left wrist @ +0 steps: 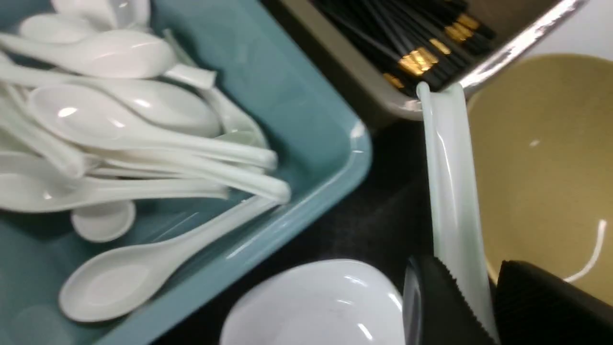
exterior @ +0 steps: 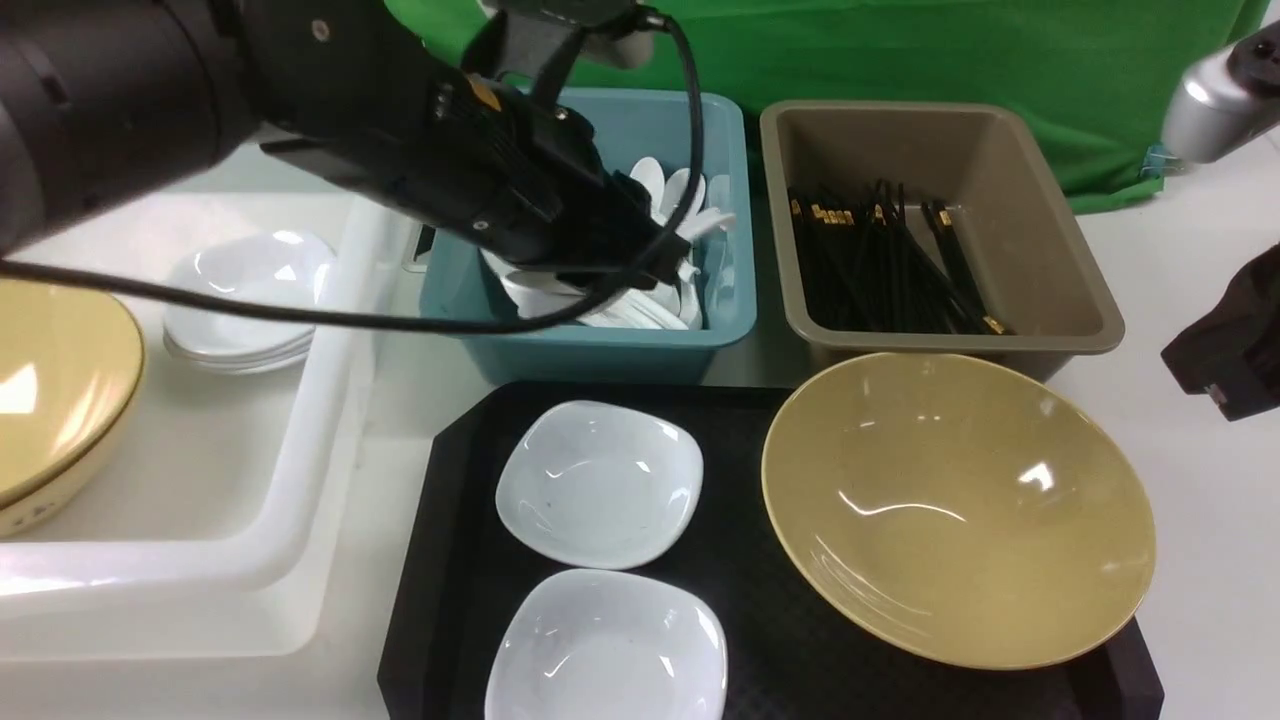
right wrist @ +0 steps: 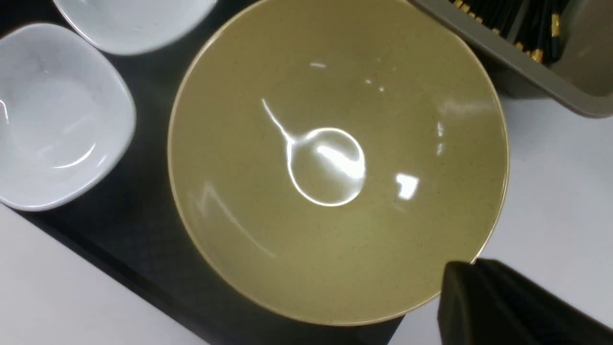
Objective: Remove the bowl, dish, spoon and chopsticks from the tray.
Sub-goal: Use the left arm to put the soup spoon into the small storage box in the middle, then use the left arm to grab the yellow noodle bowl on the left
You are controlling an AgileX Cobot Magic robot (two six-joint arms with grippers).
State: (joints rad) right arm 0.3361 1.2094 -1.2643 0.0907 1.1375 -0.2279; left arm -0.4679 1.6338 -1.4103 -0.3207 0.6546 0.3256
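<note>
A green cloth backdrop (exterior: 1000, 60) hangs behind the white tabletop (exterior: 1220, 560).

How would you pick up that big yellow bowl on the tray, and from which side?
Probably by the thin rim on the robot's right, one finger inside, one outside. The bowl is too wide to span, sits upright, and that edge overhangs the tray, clear of the white dishes and nearest the right gripper.

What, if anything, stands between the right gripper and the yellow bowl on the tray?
Nothing visible does. The bowl sits empty on the tray; the right gripper, shut, hangs off its right rim with open space between. The white dishes lie on the bowl's other side.
</note>
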